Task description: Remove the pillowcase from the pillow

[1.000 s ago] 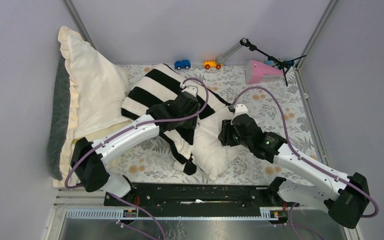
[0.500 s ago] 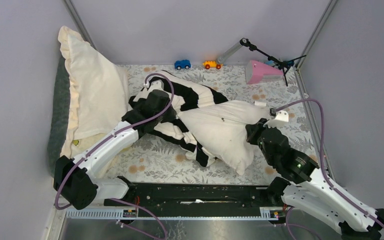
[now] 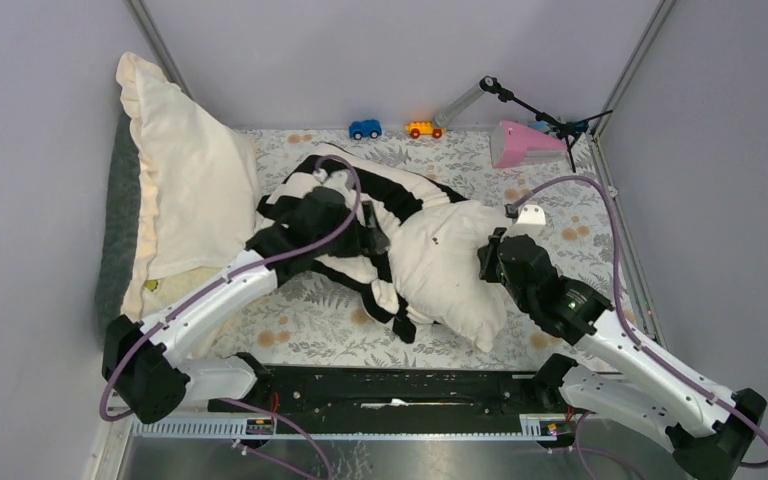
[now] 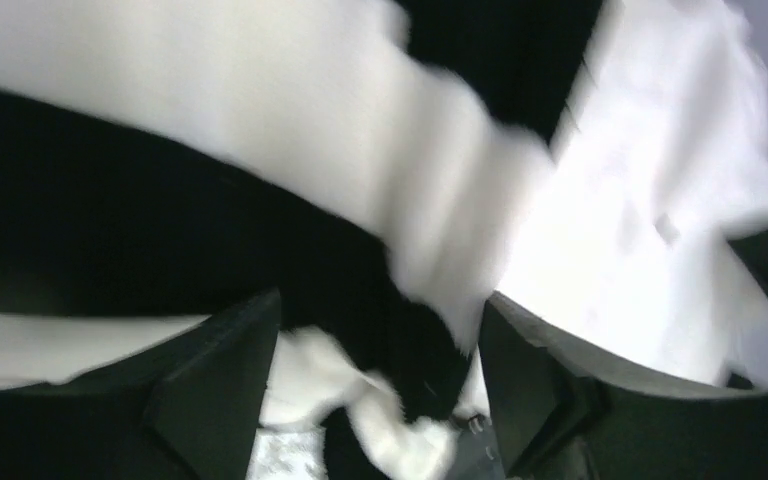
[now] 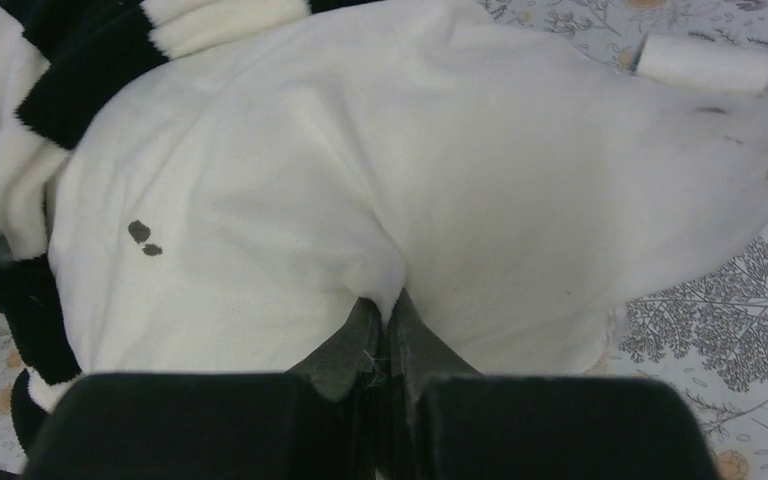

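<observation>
**Task items.** The pillowcase (image 3: 405, 190) lies bunched at the middle of the table (image 3: 300, 325), a little left of centre. It is gathered over the left end of the pillow (image 3: 445, 265). The greater part of the pillow is bare and stretches from the centre toward the table's right edge. A dark speck (image 5: 140, 232) shows on its exposed face.

**Left gripper.** The left gripper (image 4: 380, 305) is moving just above the striped folds. Its jaws stand wide apart, with loose black and white cloth below them. The wrist view is blurred, and no pinch on the cloth is evident.

**Right gripper.** The right gripper (image 5: 388, 305) is at the pillow's right-hand side. Its jaws are closed tight on a small fold of the off-white fabric.

**Other items.** A cream ruffled pillow (image 3: 185, 170) leans at the table's left edge. A blue toy car (image 3: 365, 128) and an orange toy car (image 3: 423, 129) stand along the far edge, well apart from the work.
</observation>
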You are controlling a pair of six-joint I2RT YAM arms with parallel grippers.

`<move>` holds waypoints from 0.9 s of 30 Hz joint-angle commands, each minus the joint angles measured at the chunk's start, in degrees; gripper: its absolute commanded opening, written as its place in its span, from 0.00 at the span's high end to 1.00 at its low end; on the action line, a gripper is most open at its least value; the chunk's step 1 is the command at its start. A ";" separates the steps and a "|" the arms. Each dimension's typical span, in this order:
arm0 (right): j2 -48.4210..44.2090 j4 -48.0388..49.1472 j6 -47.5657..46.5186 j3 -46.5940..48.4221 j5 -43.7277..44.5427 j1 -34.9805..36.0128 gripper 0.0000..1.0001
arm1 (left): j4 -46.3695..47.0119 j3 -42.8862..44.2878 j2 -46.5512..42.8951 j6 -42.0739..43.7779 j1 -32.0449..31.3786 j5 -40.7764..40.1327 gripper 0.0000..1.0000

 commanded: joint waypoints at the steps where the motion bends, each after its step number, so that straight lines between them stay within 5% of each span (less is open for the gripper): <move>1: 3.52 8.68 -1.57 5.54 -3.67 -0.48 1.00 | -0.40 -0.16 -2.93 -2.14 -12.69 2.46 0.24; 7: 6.91 10.57 -1.63 7.48 -3.31 -0.51 1.00 | -4.68 -3.04 -3.88 -10.66 -24.09 -7.17 0.19; 17: 3.99 11.30 -1.10 6.65 -0.19 -0.49 1.00 | -1.55 -14.95 -4.81 -16.58 -24.49 -15.06 0.18; 23: 3.48 10.77 -0.98 6.44 -0.79 -0.51 1.00 | 15.76 -21.56 -8.29 -16.37 -22.28 -12.13 0.15; 25: 3.65 9.87 -0.94 6.44 -1.29 -0.48 1.00 | 21.21 -23.55 -9.73 -16.14 -21.62 -10.87 0.22; 27: 3.78 8.59 -0.89 6.73 -1.28 -0.51 1.00 | 22.52 -24.75 -10.34 -16.63 -20.37 -11.26 0.46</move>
